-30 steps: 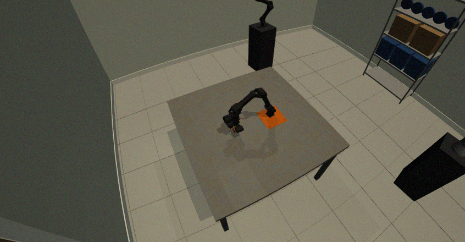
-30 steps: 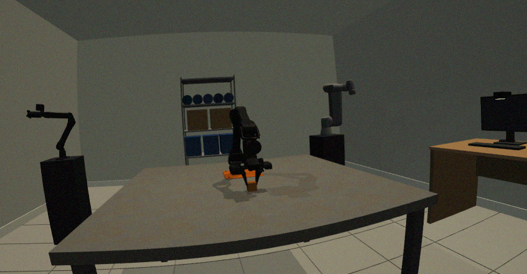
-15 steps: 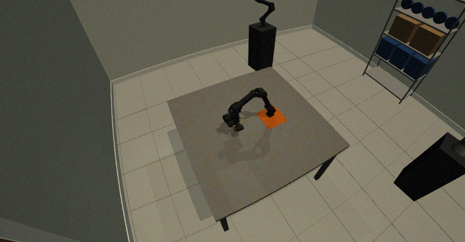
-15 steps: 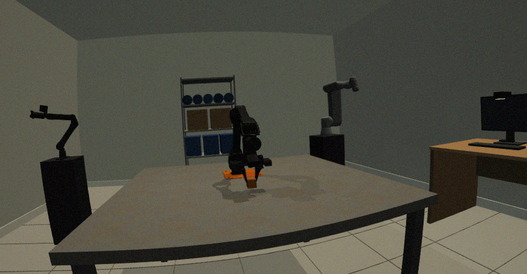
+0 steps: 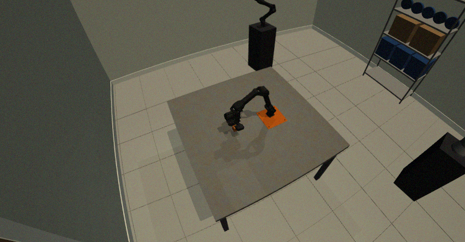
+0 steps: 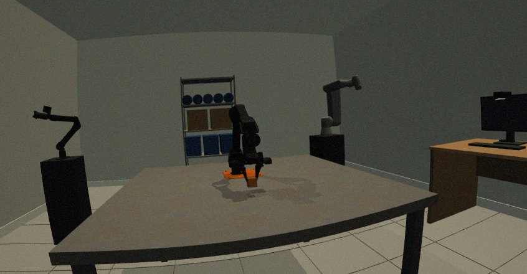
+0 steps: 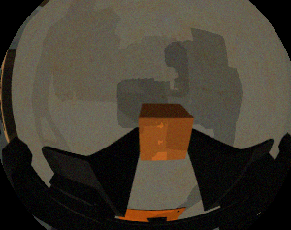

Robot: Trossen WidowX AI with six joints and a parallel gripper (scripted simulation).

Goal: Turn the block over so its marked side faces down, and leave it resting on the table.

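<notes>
1. Top view: arm (image 5: 252, 97) reaches from its orange base plate (image 5: 271, 117) toward 8 o'clock, elbow high, wrist pitched down. The gripper (image 5: 236, 127) is just above the surface (image 5: 266, 165), left of centre. The block (image 5: 233, 128) shows only as an orange sliver at the fingertips.
2. Exterior view: gripper (image 6: 251, 178) points straight down and is clamped on the block (image 6: 251, 182), which hangs at or barely off the surface (image 6: 258, 213), just in front of the base plate (image 6: 235, 175). Contact can't be resolved from here.
3. Wrist view: block (image 7: 164, 131) sits square between both fingers, pinched on its side faces, with its shadow on the surface (image 7: 89, 58) behind it. No marking readable.
4. Step in hand, by my read: grasp made, flip not begun. The next move needs enough lift for clearance, a wrist pitch from pointing down to pointing outward to tip the block, then a lowering and release at 8 o'clock of the base.
</notes>
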